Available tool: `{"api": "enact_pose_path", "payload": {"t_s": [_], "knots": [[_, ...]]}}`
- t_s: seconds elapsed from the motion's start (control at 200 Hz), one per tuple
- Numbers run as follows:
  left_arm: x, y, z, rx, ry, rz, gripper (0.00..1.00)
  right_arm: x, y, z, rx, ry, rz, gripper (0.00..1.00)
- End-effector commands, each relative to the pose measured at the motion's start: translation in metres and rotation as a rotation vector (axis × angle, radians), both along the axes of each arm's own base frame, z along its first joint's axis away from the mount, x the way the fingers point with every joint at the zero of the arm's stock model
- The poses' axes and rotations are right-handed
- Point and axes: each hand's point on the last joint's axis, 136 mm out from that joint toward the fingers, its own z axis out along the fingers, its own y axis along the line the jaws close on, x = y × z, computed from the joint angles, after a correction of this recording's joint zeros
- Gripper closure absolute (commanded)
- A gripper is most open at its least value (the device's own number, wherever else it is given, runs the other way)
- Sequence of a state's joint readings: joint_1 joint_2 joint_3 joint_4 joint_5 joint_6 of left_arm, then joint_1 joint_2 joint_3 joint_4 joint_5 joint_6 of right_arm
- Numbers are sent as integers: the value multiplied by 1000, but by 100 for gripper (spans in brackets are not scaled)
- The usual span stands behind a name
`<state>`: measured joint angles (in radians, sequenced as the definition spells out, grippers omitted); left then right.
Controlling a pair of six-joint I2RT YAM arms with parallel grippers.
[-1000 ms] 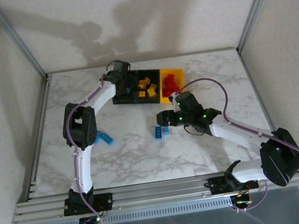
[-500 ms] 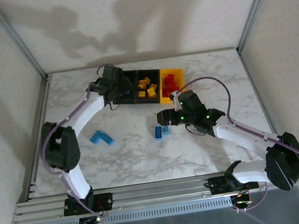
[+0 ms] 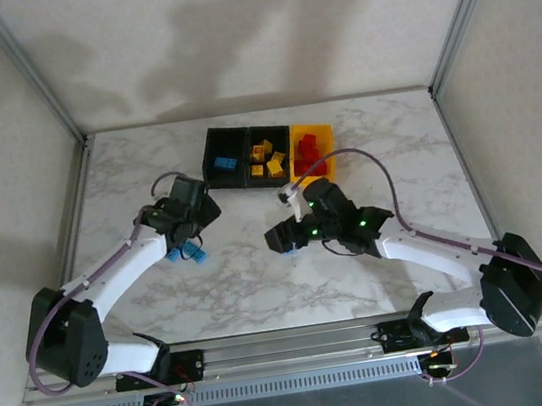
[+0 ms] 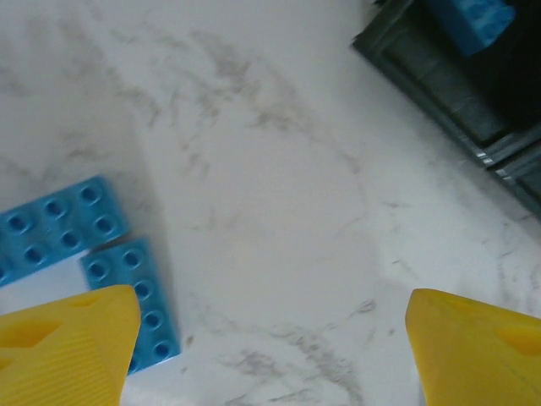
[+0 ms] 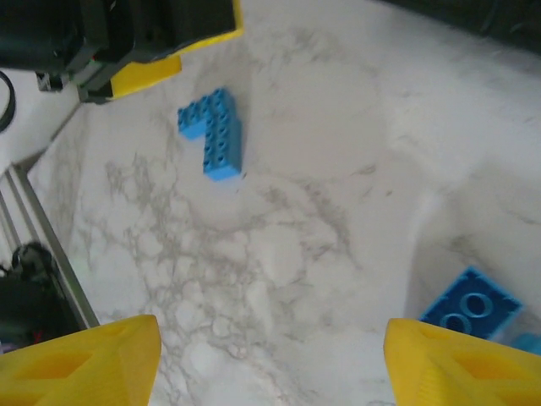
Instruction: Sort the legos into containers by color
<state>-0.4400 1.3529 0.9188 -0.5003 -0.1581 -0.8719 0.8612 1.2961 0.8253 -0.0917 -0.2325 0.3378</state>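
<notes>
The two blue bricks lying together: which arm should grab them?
Probably left. The left gripper, open, hangs right by the two blue bricks. The right gripper is farther away, near another blue brick.

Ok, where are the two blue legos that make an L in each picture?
Top external: the blue L pair lies left of the picture's centre.
Left wrist: it is at the lower left, one brick partly behind a finger.
Right wrist: it sits up and left of centre.
Shared landmark: the left gripper is beside the pair; its yellow fingers show in both wrist views.
</notes>
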Motion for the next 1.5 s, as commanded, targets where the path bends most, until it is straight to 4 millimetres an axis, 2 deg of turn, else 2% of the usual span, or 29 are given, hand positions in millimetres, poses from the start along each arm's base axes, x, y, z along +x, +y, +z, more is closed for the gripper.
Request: {"api": "enact_pose_path", "payload": {"t_s": [0.0,0.18,0.34,0.661,0.881,0.936,1.121,1.292,1.497], "knots": [[-28,17,-18,11,56,100,18,-6,14,-6,-54,-46,52,30],[-51,25,-46,53,140,133,14,-9,24,-10,-57,-37,58,30],[-55,24,-70,57,156,137,12,-6,22,-11,-71,-43,38,30],[-43,21,-94,108,184,124,21,-5,14,-12,-84,-40,6,30],[-41,18,-106,118,210,111,35,-4,14,-14,-90,-36,-1,30],[-41,18,-106,118,211,110,38,-4,15,-14,-92,-38,-2,30],[-38,13,-100,109,202,87,60,-2,15,-20,-104,-29,-3,31],[-31,4,-85,93,174,62,62,-2,17,-20,-102,-33,0,31],[-3,-21,-59,59,118,-5,60,-2,13,-23,-116,-28,-15,31]]}}
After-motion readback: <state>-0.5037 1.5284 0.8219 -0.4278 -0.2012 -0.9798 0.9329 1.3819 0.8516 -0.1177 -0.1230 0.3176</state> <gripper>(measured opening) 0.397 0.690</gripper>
